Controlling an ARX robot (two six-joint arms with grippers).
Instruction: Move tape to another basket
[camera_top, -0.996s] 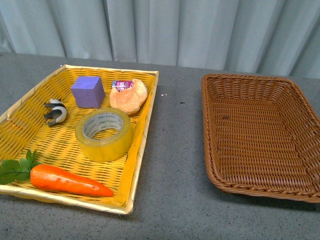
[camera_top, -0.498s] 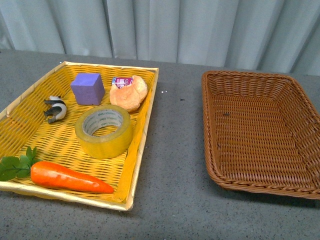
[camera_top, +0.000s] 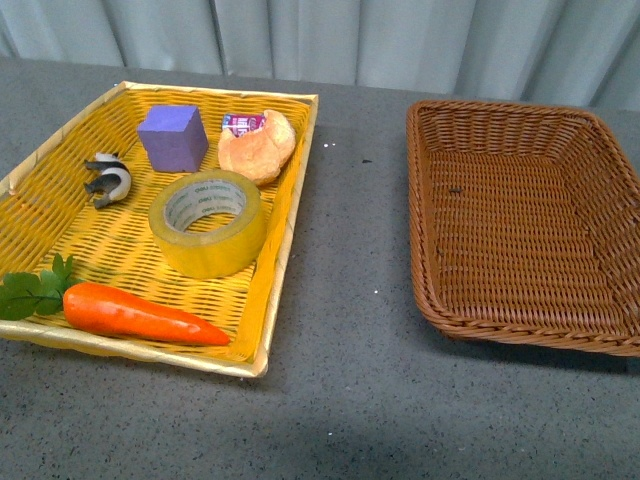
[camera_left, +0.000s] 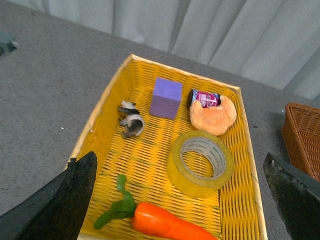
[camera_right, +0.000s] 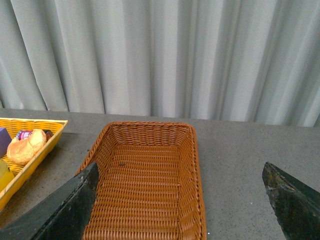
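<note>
Everything is riding higher in your front view than before; the tape (camera_top: 212, 252) is lying flat in the yellow tray (camera_top: 292, 190), left of the basket (camera_top: 424, 285). Left gripper (camera_left: 178, 156) and right gripper (camera_right: 180, 167) are seemingly gaping wide, empty. Reaching down, you're risking nudging the bun (camera_top: 258, 148) just beyond it.

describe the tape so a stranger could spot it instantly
Look in the shallow yellow tray on the left. The tape lies flat between the bun and the carrot. It is the only ring-shaped thing, translucent yellow.
</note>
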